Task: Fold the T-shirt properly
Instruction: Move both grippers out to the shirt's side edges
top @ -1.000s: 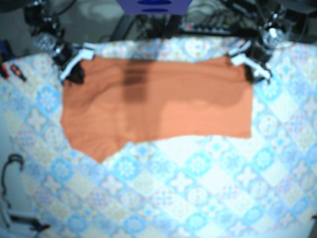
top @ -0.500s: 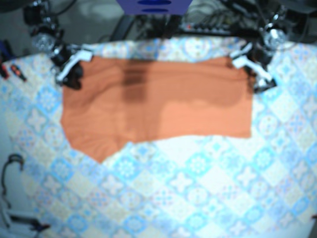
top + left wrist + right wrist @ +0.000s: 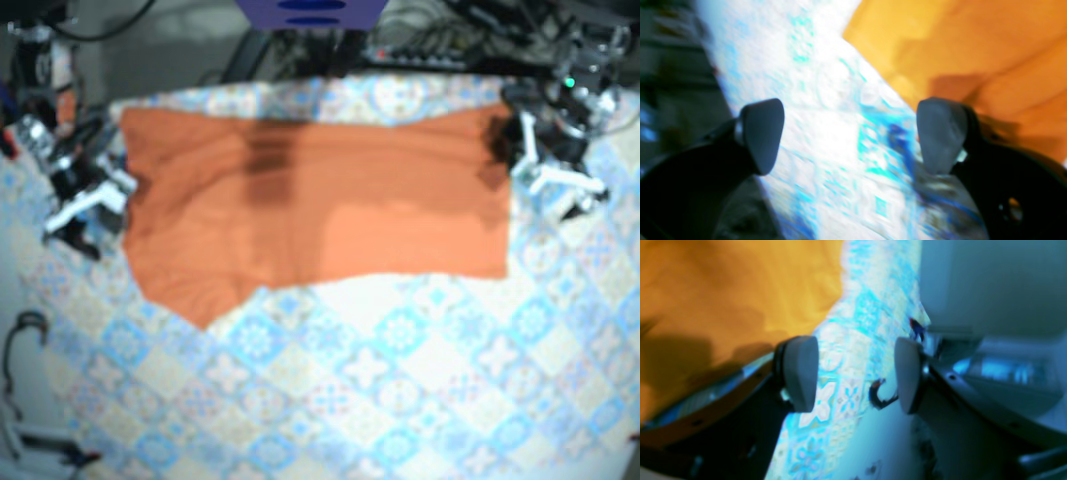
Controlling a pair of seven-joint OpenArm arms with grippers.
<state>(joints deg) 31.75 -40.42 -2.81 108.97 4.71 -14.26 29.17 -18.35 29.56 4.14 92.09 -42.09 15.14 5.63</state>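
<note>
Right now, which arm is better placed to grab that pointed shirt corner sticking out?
Likely the right. The pointed corner of the T-shirt lies on the side where the right gripper hangs open; the left gripper, also open, is beyond the opposite edge.

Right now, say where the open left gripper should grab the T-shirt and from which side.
Probably the far corner of the T-shirt on the base view's right, approached from the bare tablecloth outside its straight side edge. The shirt lies flat there and the left gripper is open just off that edge.
</note>
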